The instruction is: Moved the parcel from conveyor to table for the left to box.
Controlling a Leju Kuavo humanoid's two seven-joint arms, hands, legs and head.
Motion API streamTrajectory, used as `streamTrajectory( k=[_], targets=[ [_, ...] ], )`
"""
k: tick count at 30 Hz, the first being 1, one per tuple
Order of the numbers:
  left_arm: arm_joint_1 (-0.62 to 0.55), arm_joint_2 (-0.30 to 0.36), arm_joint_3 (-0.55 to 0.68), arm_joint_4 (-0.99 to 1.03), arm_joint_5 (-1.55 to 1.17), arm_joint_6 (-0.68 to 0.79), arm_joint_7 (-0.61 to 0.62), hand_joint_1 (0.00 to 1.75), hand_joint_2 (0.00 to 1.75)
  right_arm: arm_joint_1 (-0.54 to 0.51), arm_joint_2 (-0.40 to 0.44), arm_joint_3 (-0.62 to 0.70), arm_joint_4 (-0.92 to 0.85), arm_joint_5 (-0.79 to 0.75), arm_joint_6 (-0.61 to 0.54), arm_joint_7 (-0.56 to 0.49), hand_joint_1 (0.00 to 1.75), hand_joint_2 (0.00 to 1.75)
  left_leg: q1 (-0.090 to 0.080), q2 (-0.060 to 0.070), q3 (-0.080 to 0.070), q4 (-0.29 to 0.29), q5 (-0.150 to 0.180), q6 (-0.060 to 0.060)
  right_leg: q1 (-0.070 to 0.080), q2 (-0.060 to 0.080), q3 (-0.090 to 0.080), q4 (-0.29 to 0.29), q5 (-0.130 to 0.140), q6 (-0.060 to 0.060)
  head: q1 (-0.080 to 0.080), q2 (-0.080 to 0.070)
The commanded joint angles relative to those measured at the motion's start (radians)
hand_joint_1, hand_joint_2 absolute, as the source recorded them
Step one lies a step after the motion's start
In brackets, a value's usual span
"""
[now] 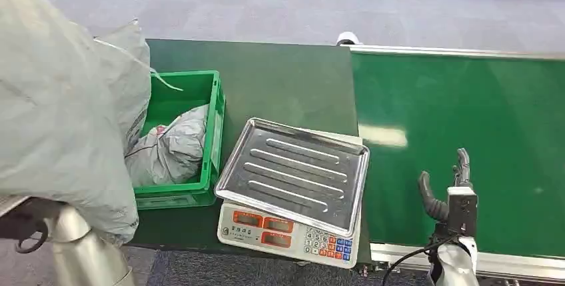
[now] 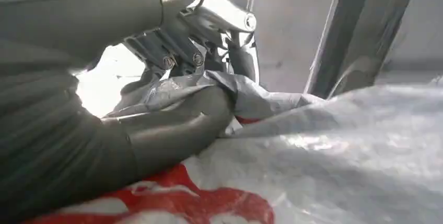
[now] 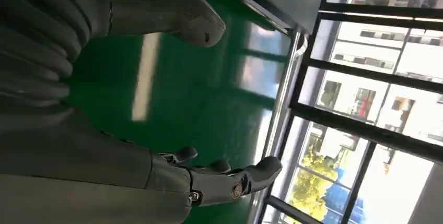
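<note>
Left hand [image 2: 172, 125] grips grey parcel [image 1: 60, 113] at frame left; should lower it squarely into green box [image 1: 214, 109]; right hand [image 1: 448, 189] spread, empty.

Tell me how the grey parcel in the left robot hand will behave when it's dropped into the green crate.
The parcel is probably floppy: its thin film creases and bunches where the left robot hand grips it. It likely feels slick, since the plastic shines. It should slump rather than roll, much like the crumpled bag already in the crate.
</note>
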Motion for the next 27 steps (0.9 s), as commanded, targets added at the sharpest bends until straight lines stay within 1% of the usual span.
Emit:
streamTrajectory(
  k=[1, 6, 8, 10, 11, 12, 13, 14, 15, 16, 17, 18, 19, 20, 21, 22, 23, 24, 25, 26, 27],
  targets=[
    [0.049, -0.027, -0.211, -0.248, 0.089, -0.002, 0.003, 1.75, 1.75, -0.075, -0.005, 0.010, 0.123, -0.009, -0.006, 0.003, 0.00, 1.75, 0.000, 0.001, 0.001, 0.000, -0.001, 0.000, 0.000, 0.001, 0.001, -0.001, 0.000, 0.000, 0.000, 0.000],
    [0.044, -0.023, -0.219, -0.255, 0.098, -0.002, 0.003, 1.75, 1.75, -0.080, -0.004, 0.011, 0.128, -0.008, -0.007, 0.003, 0.00, 1.75, 0.000, 0.001, 0.002, -0.001, -0.001, 0.000, 0.000, 0.000, 0.003, -0.002, 0.000, 0.000, 0.000, 0.000],
    [0.046, -0.014, -0.246, -0.281, 0.129, -0.002, 0.003, 1.75, 1.75, -0.087, -0.003, 0.013, 0.137, -0.010, -0.005, 0.003, 0.00, 1.75, 0.000, 0.002, 0.002, -0.001, -0.001, 0.000, 0.000, 0.001, 0.002, -0.001, 0.000, -0.001, 0.000, 0.000],
    [0.051, -0.013, -0.253, -0.307, 0.094, -0.002, 0.003, 1.75, 1.75, -0.089, -0.001, 0.015, 0.138, -0.008, -0.003, 0.003, 0.00, 1.75, 0.000, 0.002, 0.003, -0.001, -0.001, 0.000, 0.000, 0.001, 0.003, -0.002, 0.000, -0.001, 0.000, 0.000],
    [0.046, -0.018, -0.241, -0.314, 0.063, -0.002, 0.003, 1.75, 1.75, -0.089, 0.001, 0.017, 0.136, -0.006, -0.001, 0.003, 0.00, 1.75, 0.000, 0.002, 0.002, -0.001, -0.001, 0.000, 0.001, 0.001, 0.002, -0.001, 0.000, 0.000, 0.000, 0.000],
    [0.046, -0.031, -0.173, -0.266, -0.092, -0.002, 0.003, 1.75, 1.75, -0.076, 0.004, 0.013, 0.124, -0.003, -0.007, 0.003, 0.00, 1.75, 0.001, 0.003, 0.003, -0.002, -0.001, 0.000, 0.001, 0.001, 0.003, -0.003, 0.001, -0.001, 0.000, 0.000],
    [0.046, -0.031, -0.173, -0.266, -0.092, -0.002, 0.003, 1.75, 1.75, -0.076, 0.004, 0.013, 0.124, -0.003, -0.007, 0.003, 0.00, 1.75, 0.000, 0.002, 0.003, -0.001, -0.001, 0.000, 0.000, 0.001, 0.003, -0.002, 0.000, -0.001, 0.000, 0.000],
    [0.034, -0.044, -0.124, -0.205, -0.165, -0.002, 0.003, 1.75, 1.75, -0.060, 0.008, 0.008, 0.108, -0.002, -0.015, 0.003, 0.00, 1.75, 0.000, 0.002, 0.005, -0.003, 0.000, 0.000, 0.001, 0.001, 0.005, -0.004, 0.001, -0.001, 0.000, 0.000],
    [0.034, -0.044, -0.124, -0.205, -0.165, -0.002, 0.003, 1.75, 1.75, -0.060, 0.008, 0.008, 0.108, -0.002, -0.015, 0.003, 0.00, 1.75, 0.000, 0.000, 0.004, -0.003, 0.000, 0.000, 0.000, -0.001, 0.005, -0.003, 0.000, -0.001, 0.000, 0.000],
    [0.021, -0.046, -0.072, -0.075, -0.312, -0.002, 0.003, 1.75, 1.75, -0.023, 0.009, -0.004, 0.072, -0.001, -0.019, 0.003, 0.00, 1.75, 0.000, -0.001, 0.003, -0.002, 0.000, 0.000, 0.000, -0.001, 0.004, -0.002, 0.000, 0.000, 0.000, 0.000],
    [0.036, -0.057, -0.050, 0.004, -0.335, -0.002, 0.003, 1.75, 1.75, 0.013, -0.011, 0.028, 0.036, -0.041, -0.045, 0.003, 0.00, 1.75, 0.000, 0.000, 0.004, -0.003, 0.000, 0.000, 0.000, -0.001, 0.005, -0.003, 0.000, -0.001, 0.000, 0.000],
    [0.025, -0.062, -0.041, 0.076, -0.334, -0.002, 0.003, 1.75, 1.75, 0.010, -0.007, 0.023, 0.037, -0.036, -0.045, 0.003, 0.00, 1.75, -0.001, -0.004, 0.006, -0.003, 0.001, 0.000, -0.001, -0.005, 0.007, -0.003, -0.001, 0.000, 0.000, 0.000],
    [0.018, -0.066, -0.033, 0.138, -0.334, -0.002, 0.003, 1.75, 1.75, 0.018, -0.014, 0.022, 0.031, -0.040, -0.042, 0.003, 0.00, 1.75, 0.000, -0.005, 0.007, -0.006, 0.001, 0.000, 0.000, -0.006, 0.009, -0.006, 0.000, -0.001, 0.000, 0.000],
    [-0.042, -0.055, 0.036, 0.567, -0.680, -0.002, 0.245, 1.75, 1.75, 0.027, -0.006, -0.015, 0.021, -0.007, -0.019, 0.003, 0.00, 1.75, -0.001, -0.004, 0.006, -0.004, 0.001, 0.000, -0.001, -0.005, 0.007, -0.004, 0.000, 0.000, 0.000, 0.000],
    [-0.102, 0.028, -0.022, 0.762, -0.727, -0.019, 0.424, 1.75, 1.75, 0.019, -0.001, -0.029, 0.026, 0.016, 0.018, 0.003, 0.00, 1.75, -0.002, -0.008, 0.008, -0.004, 0.002, 0.000, -0.002, -0.008, 0.009, -0.003, -0.001, 0.000, 0.000, 0.000],
    [-0.130, 0.060, -0.035, 0.819, -0.701, -0.002, 0.436, 1.75, 1.75, 0.008, 0.003, -0.036, 0.036, 0.024, 0.021, 0.003, 0.00, 1.75, -0.002, -0.014, 0.010, -0.008, 0.005, 0.000, -0.002, -0.014, 0.013, -0.006, 0.000, -0.001, 0.000, 0.000],
    [-0.158, 0.097, -0.044, 0.912, -0.738, -0.002, 0.477, 1.75, 1.75, -0.004, 0.007, -0.037, 0.049, 0.037, 0.031, 0.003, 0.00, 1.75, -0.003, -0.011, 0.008, -0.004, 0.003, 0.000, -0.003, -0.011, 0.009, -0.003, -0.002, 0.000, 0.000, 0.000],
    [-0.185, 0.114, -0.036, 0.960, -0.672, -0.002, 0.464, 1.75, 1.75, -0.019, 0.012, -0.037, 0.064, 0.045, 0.035, 0.003, 0.00, 1.75, -0.002, -0.011, 0.008, -0.007, 0.005, -0.001, -0.002, -0.012, 0.009, -0.005, 0.001, -0.001, -0.001, 0.000],
    [-0.193, 0.129, -0.049, 0.981, -0.661, -0.002, 0.475, 1.75, 1.75, -0.024, 0.013, -0.037, 0.069, 0.048, 0.034, 0.003, 0.00, 1.75, -0.002, -0.009, 0.007, -0.005, 0.004, 0.000, -0.002, -0.009, 0.008, -0.003, 0.000, -0.001, 0.000, 0.000],
    [-0.200, 0.141, -0.052, 1.020, -0.705, -0.002, 0.511, 1.75, 1.75, -0.028, 0.013, -0.035, 0.073, 0.051, 0.036, 0.003, 0.00, 1.75, -0.002, -0.007, 0.008, -0.005, 0.005, 0.000, -0.002, -0.008, 0.009, -0.004, 0.001, -0.001, 0.000, 0.000],
    [-0.215, 0.149, -0.055, 1.069, -0.728, -0.002, 0.544, 1.75, 1.75, -0.033, 0.013, -0.032, 0.078, 0.053, 0.040, 0.003, 0.00, 1.75, -0.001, -0.002, 0.006, -0.003, 0.003, -0.001, 0.000, -0.003, 0.006, -0.003, 0.003, -0.002, 0.000, 0.000]
  ],
)
